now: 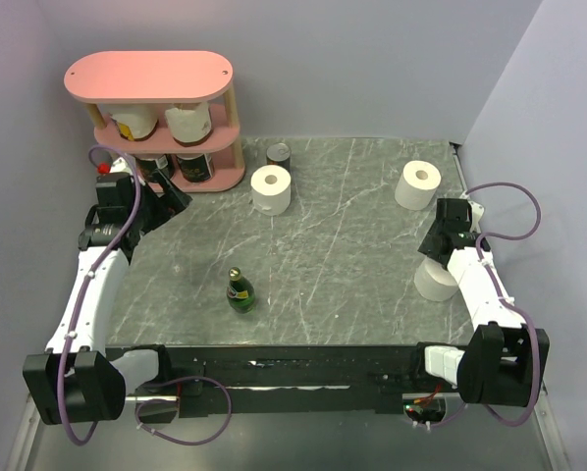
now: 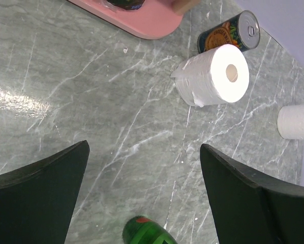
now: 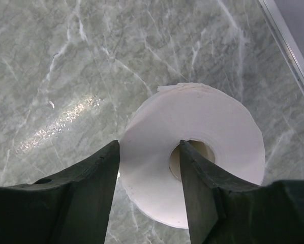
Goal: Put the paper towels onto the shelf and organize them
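R end effector (image 3: pixel 149 147) part open just above wall of white roll (image 3: pixel 218 127): one finger over core, other outside. Roll on bench (image 1: pixel 343 255), R side, well apart from shelf (image 1: pixel 146 74). L end effector (image 2: pixel 144 147) spread, empty. Risks: soft wall squashes, roll tilts/slips on lift; carry across may clip bottle (image 1: pixel 240 291).

Table (image 1: pixel 352 275), shelf (image 1: pixel 148 77), rolls (image 1: pixel 271 189), bottle (image 1: pixel 240 291), probably tin can (image 1: pixel 278 155)

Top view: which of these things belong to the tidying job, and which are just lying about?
Job: pink shelf, middle white roll, far-right white roll, near-right white roll.
Lying about: tin can, green bottle.
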Robot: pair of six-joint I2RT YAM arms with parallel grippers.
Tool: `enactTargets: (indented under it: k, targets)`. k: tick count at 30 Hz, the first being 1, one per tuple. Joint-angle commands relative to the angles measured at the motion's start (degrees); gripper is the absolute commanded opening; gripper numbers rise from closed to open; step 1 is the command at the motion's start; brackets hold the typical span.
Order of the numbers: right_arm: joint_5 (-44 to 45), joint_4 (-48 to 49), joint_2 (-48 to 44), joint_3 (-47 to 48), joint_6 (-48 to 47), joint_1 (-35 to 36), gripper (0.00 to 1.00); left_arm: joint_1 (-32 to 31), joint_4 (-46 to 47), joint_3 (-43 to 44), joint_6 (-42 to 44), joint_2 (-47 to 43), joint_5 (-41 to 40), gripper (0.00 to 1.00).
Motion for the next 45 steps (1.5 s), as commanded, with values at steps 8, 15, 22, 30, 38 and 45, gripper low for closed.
enactTargets:
  k: [8, 15, 22, 30, 38, 45]
  targets:
    - [-2.71, -1.18, -1.4, 0.17, 0.54, 0.18, 0.68, 0.2, 1.86, -0.56, -0.43, -1.89, -0.33, 0.96]
    - [-5.0, -1.44, -4.57, 1.31, 0.37, 0.18, 0.7, 0.2, 2.03, -0.74, -0.43, -2.33, -0.06, 0.96]
    - [-2.54, -1.53, -2.12, 1.67, -0.07, 0.09, 0.74, 0.2, 1.77, -0.74, -0.34, -2.5, -0.24, 0.96]
    - [-0.6, 0.58, 2.1, 3.86, -0.95, -0.35, 0.76, 0.29, 1.95, -0.65, -0.43, -2.77, 0.02, 0.96]
    - [-1.21, 1.63, 5.27, 4.04, -1.13, -0.43, 0.69, 0.29, 1.86, -0.83, -0.26, -3.38, -0.59, 0.96]
    - [-5.16, 4.18, 2.81, 2.2, -2.62, -0.35, 0.54, 0.38, 2.12, -0.92, -0.26, -3.56, -0.85, 0.96]
